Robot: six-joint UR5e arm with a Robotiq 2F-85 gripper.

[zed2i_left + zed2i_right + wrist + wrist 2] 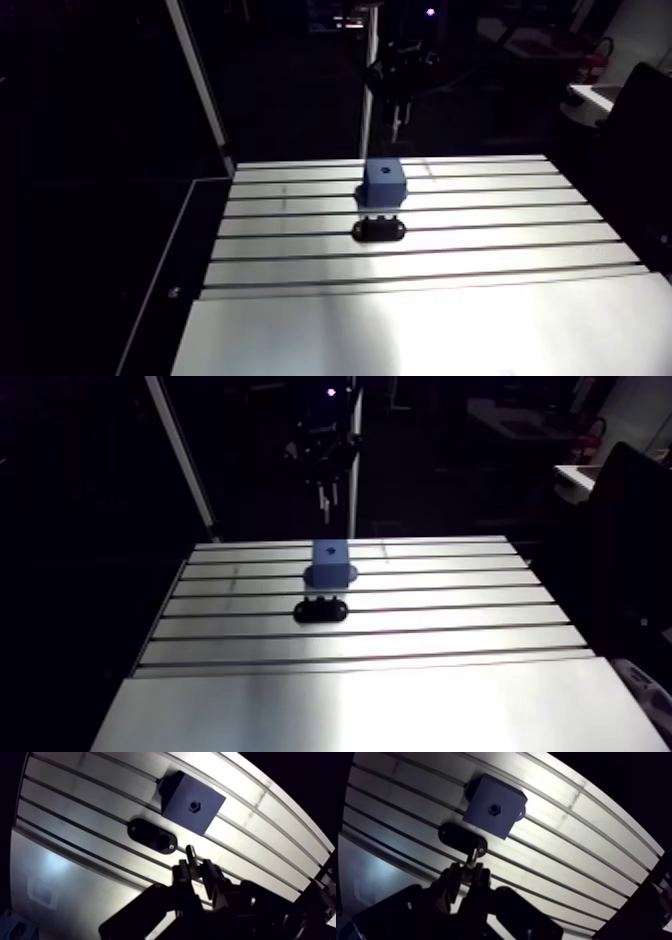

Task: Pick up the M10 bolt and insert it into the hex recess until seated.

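Our jaws are pinching the M10 bolt (471, 856) above the tabletop (260, 857), with the blue block (177, 789) and its hex recess (194, 804) ahead. A black holder (151, 835) lies just beside the block. We can't read the pale square mark (42, 894), which is too blurred.

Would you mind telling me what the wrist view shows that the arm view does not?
Only the wrist view shows the bolt held in the gripper, and the six-sided outline of the recess in the top of the blue block. Only the arm view shows the gripper from outside, hanging high near the far edge of the table, beyond the block; there the recess is just a dark dot. Both show the block, the black oval holder next to it, and the slotted table.
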